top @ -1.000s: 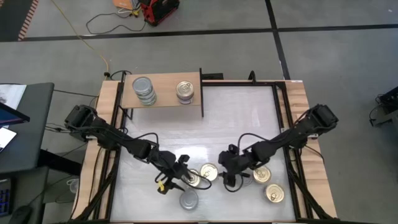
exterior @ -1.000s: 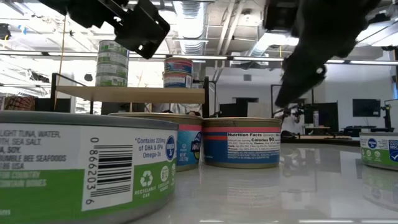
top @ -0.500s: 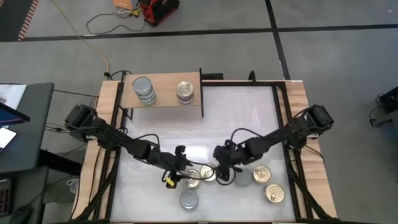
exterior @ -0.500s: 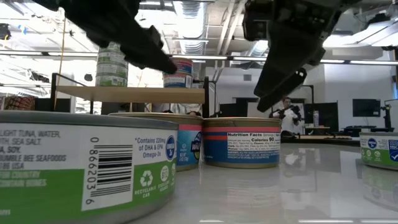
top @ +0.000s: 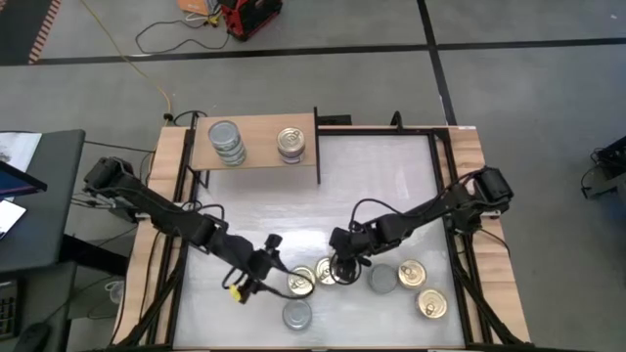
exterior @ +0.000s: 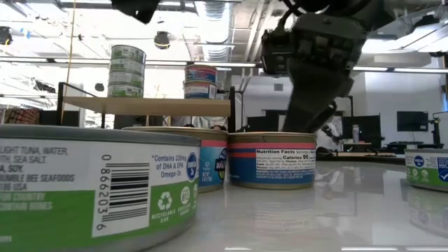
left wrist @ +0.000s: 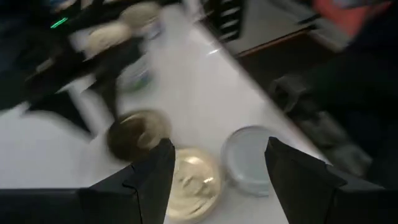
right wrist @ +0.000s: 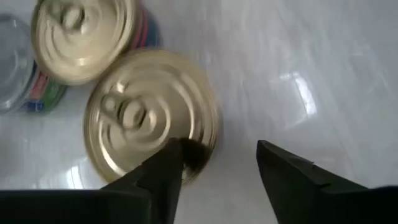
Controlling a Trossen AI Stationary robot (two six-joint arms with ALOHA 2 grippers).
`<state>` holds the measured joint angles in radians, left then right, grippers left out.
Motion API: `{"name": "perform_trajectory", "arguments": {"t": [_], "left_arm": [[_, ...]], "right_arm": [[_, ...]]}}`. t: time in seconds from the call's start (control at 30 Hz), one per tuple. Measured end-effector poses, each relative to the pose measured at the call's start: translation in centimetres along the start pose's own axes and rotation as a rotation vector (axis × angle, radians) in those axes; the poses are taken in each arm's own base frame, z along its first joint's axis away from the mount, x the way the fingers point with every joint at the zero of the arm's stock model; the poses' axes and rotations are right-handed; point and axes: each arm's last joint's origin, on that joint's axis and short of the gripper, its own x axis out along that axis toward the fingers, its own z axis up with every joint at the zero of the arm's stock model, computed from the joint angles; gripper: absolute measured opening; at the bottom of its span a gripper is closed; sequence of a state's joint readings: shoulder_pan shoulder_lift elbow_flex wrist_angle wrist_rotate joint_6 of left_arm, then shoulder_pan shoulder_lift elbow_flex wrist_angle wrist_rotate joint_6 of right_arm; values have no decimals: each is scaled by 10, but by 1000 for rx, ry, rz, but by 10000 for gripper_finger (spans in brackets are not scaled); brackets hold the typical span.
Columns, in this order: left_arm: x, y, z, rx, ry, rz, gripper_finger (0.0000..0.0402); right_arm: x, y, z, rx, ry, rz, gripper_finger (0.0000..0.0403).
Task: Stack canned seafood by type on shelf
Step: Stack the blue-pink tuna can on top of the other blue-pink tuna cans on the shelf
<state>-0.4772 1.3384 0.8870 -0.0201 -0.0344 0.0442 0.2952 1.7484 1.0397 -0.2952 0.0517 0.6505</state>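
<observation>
Two gold-lidded tins (top: 300,284) (top: 328,272) stand side by side on the white table's near middle. My right gripper (top: 342,264) is open and low over the right one (right wrist: 149,118), which is at one finger (right wrist: 165,177); the low view shows the gripper (exterior: 308,98) coming down behind that tin (exterior: 271,159). My left gripper (top: 256,271) is open, raised, left of the tins; the left gold tin (left wrist: 193,180) shows beyond its fingers. The wooden shelf (top: 256,156) at the far left bears two tin stacks (top: 226,144) (top: 290,144). My right gripper comes from above, slanting. One fingertip (right wrist: 180,155) stands at the near rim (right wrist: 199,146) of the gold tin's lid, the other finger over bare table. I cannot tell whether the fingertip touches the tin. The tin stands flat on the table.
A silver-lidded tin (top: 296,315) stands near the front edge, close to the low camera (exterior: 91,185). Another silver tin (top: 382,281) and two gold tins (top: 411,273) (top: 430,304) stand at the near right. The shelf's dark upright panel (top: 317,147) faces the table's middle.
My left gripper has drawn back from the gold tins toward the table's left edge and risen, nearly out of the low view. My right gripper has gone toward the table's left edge and down to the right gold tin, uncovering the silver tin behind it.
</observation>
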Motion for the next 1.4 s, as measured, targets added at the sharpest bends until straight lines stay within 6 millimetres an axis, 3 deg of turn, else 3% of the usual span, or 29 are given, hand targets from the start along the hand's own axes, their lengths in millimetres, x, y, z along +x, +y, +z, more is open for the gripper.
{"name": "perform_trajectory", "arguments": {"t": [0.13,0.27,0.4,0.63,0.83,0.93,1.03,1.23,1.4], "left_arm": [[1,-5,7,62,-155,-163,240],[2,-5,-10,63,-331,-243,240],[-2,2,-40,-26,-365,-191,240],[-23,11,-69,-129,-384,5,240],[-37,10,-68,-135,-386,2,240],[-43,9,-67,-136,-382,13,240],[-49,7,-67,-141,-365,43,240],[-54,6,-70,-170,-324,115,240],[-53,8,-75,-186,-273,195,240]], "right_arm": [[2,-4,2,14,3,-10,177],[2,-6,2,19,15,-22,124],[2,-11,2,42,37,-46,73],[0,-35,4,82,96,-168,13],[0,-65,7,136,145,-253,30],[-10,-80,6,141,173,-336,43],[-31,-82,16,105,91,-344,46],[-70,-68,20,-29,-14,-276,60],[-73,-37,17,-247,-101,-172,128]]}}
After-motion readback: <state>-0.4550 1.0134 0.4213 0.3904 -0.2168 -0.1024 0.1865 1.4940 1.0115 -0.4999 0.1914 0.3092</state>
